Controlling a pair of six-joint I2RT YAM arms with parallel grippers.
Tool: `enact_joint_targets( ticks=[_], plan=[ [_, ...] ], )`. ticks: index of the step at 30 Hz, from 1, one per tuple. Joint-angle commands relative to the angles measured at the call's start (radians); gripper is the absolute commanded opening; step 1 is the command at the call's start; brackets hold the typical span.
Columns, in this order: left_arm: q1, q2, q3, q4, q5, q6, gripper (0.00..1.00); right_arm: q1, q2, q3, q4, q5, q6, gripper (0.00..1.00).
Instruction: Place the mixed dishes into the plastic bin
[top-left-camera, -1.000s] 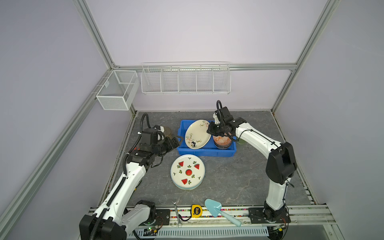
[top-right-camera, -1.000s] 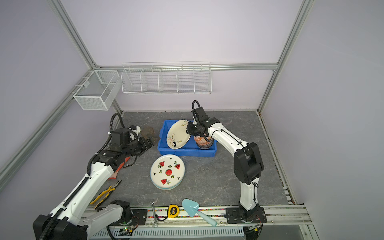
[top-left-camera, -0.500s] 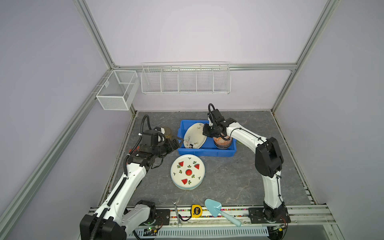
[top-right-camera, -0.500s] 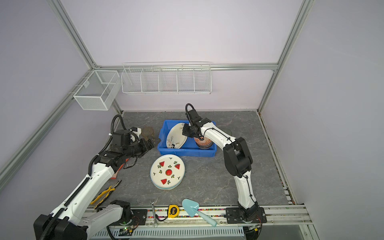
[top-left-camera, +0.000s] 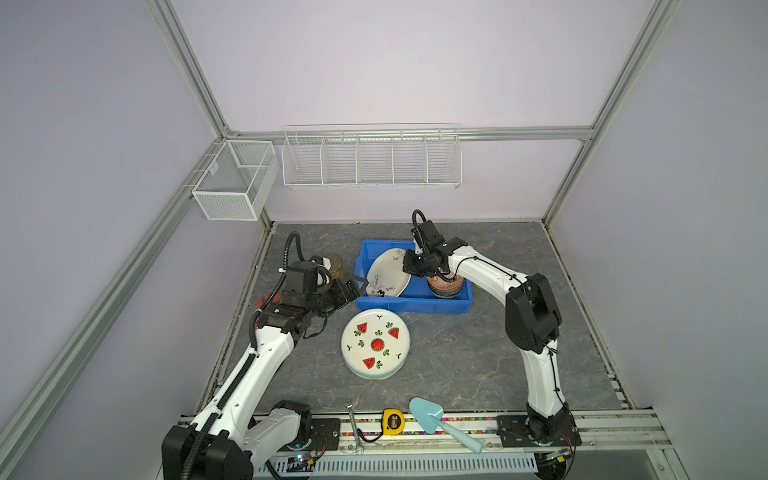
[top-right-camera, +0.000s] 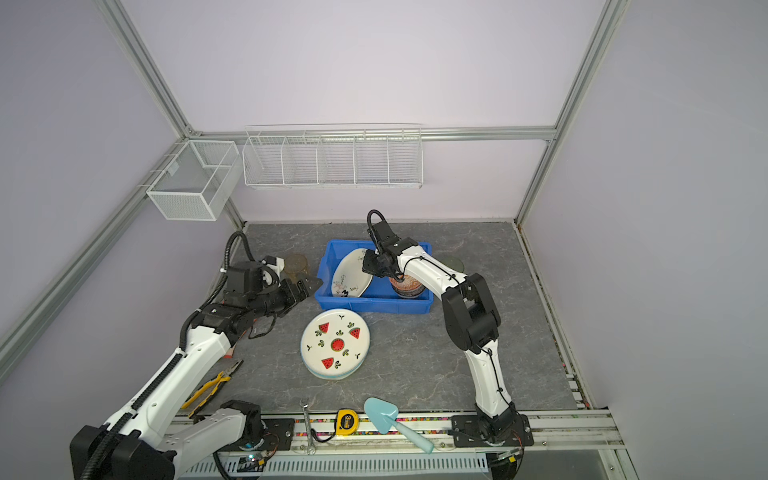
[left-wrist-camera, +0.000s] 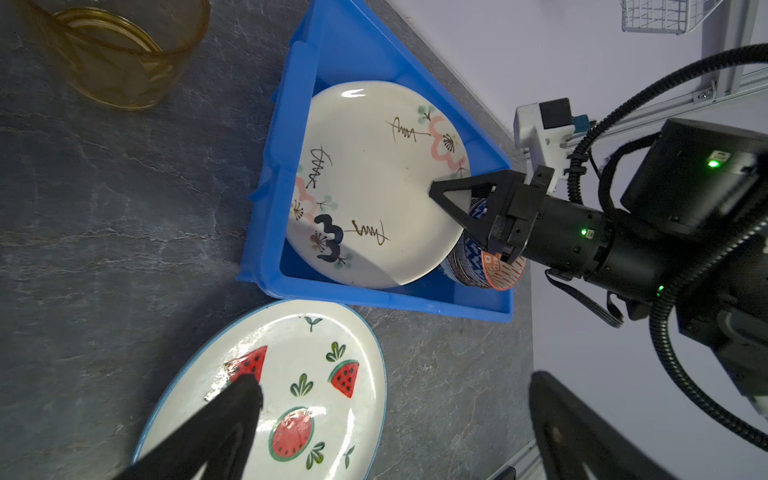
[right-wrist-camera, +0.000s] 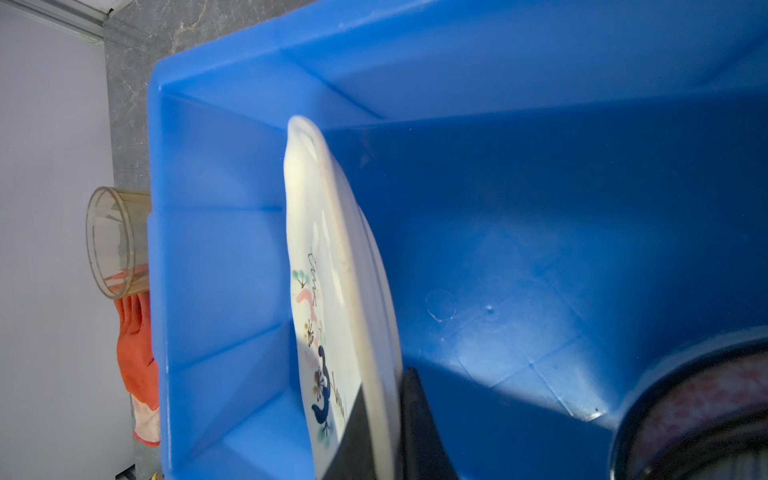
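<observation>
The bright-blue plastic bin (top-left-camera: 415, 305) (top-right-camera: 374, 305) stands at mid-table. My right gripper (top-left-camera: 409, 266) (right-wrist-camera: 384, 395) is shut on the rim of the cream floral plate marked "3" (top-left-camera: 388, 274) (left-wrist-camera: 374, 183). The plate is tilted inside the bin, leaning toward its left wall. Stacked patterned bowls (top-left-camera: 445, 286) (left-wrist-camera: 478, 262) sit in the bin's right end. The watermelon plate (top-left-camera: 376, 349) (left-wrist-camera: 291, 395) lies on the table in front of the bin. An amber glass cup (top-left-camera: 334, 266) (left-wrist-camera: 116, 54) stands left of the bin. My left gripper (top-left-camera: 353, 286) (left-wrist-camera: 395, 384) hangs open beside the bin's left wall, holding nothing.
White wire baskets (top-left-camera: 370, 160) hang on the back wall. A light-blue trowel (top-left-camera: 432, 417), a tape measure (top-left-camera: 392, 419) and a wrench (top-left-camera: 353, 424) lie along the front rail. Yellow pliers (top-right-camera: 212, 384) lie front left. An orange glove (right-wrist-camera: 137, 353) lies by the amber cup.
My right gripper has carried the floral plate to the left inside the bin, and the plate now stands steeper. The left arm has barely shifted.
</observation>
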Motion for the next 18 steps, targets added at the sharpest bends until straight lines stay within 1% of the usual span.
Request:
enact_joint_targets(
  ticks=[1,8,12,18],
  plan=[
    [0.006,0.004,-0.012,0.025,0.012,0.001,1.00,0.012,0.000,0.025,0.035,0.012,0.004,0.12],
    [0.007,0.002,-0.014,0.027,0.015,0.001,1.00,0.014,0.009,0.022,0.012,0.030,-0.007,0.23],
    [0.006,0.002,-0.017,0.028,0.016,0.000,1.00,0.017,0.010,0.014,0.006,0.034,-0.012,0.26],
    [0.007,0.005,-0.025,0.037,0.020,-0.006,1.00,0.018,0.012,0.008,-0.006,0.046,-0.025,0.27]
  ],
)
